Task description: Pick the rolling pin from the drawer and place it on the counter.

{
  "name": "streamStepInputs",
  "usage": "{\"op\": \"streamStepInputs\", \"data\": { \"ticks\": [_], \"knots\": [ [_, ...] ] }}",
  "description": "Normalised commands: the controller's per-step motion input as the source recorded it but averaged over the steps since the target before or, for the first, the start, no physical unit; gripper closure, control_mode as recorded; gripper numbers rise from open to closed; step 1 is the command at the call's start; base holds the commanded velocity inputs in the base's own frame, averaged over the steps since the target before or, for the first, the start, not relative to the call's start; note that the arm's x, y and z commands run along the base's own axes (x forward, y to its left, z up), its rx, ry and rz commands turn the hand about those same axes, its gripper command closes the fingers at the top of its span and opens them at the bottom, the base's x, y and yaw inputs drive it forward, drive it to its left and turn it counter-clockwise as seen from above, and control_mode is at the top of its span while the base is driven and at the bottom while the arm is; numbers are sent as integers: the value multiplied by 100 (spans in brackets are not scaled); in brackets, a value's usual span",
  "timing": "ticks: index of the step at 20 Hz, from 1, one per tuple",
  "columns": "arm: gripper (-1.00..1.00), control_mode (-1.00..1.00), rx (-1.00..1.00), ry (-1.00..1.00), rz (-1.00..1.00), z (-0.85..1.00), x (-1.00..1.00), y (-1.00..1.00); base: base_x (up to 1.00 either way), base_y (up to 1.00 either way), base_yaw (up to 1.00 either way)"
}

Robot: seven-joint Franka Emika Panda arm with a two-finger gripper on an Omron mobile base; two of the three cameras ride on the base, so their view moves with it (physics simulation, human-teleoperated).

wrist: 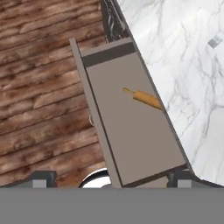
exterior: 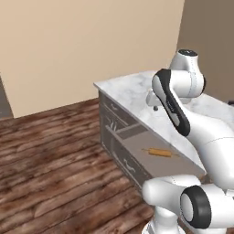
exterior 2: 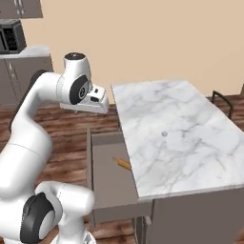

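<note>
The rolling pin (exterior: pixel 159 152) (exterior 2: pixel 122 163) (wrist: pixel 143 98) lies slantwise on the floor of the pulled-out drawer (exterior: pixel 135 145) (exterior 2: pixel 107 178) (wrist: pixel 127 135), one end tucked under the edge of the marble counter (exterior: pixel 130 91) (exterior 2: pixel 181 124) (wrist: pixel 188 65). My gripper (exterior: pixel 152 99) (exterior 2: pixel 97 106) (wrist: pixel 111 181) hangs well above the drawer, looking down into it. Its fingertips (wrist: pixel 43 179) stand far apart at the bottom of the hand view, open with nothing between them. The pin is well clear of them.
Smaller grey drawers with curved handles (exterior: pixel 114 116) sit beyond the open drawer. A microwave (exterior 2: pixel 9 35) stands on a far grey cabinet run. A dark chair (exterior 2: pixel 221 101) stands past the counter's right side. Wooden floor (exterior: pixel 55 160) spreads left of the drawer.
</note>
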Motion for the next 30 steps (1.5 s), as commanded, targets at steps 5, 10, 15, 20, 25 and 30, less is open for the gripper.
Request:
{"op": "streamStepInputs", "data": {
  "ticks": [5,10,15,20,25,30],
  "knots": [
    [-100,100,0,0,0,0,0,0,-30,-77,59],
    [-100,100,0,0,0,0,0,0,-77,-52,58],
    [-100,-100,0,9,25,-30,-41,-22,-17,-6,10],
    [-100,-100,0,15,16,-38,-6,-34,0,0,0],
    [-100,-100,0,20,5,-49,15,-9,0,0,0],
    [-100,-100,0,17,1,-52,51,0,0,0,0]
  ]
}}
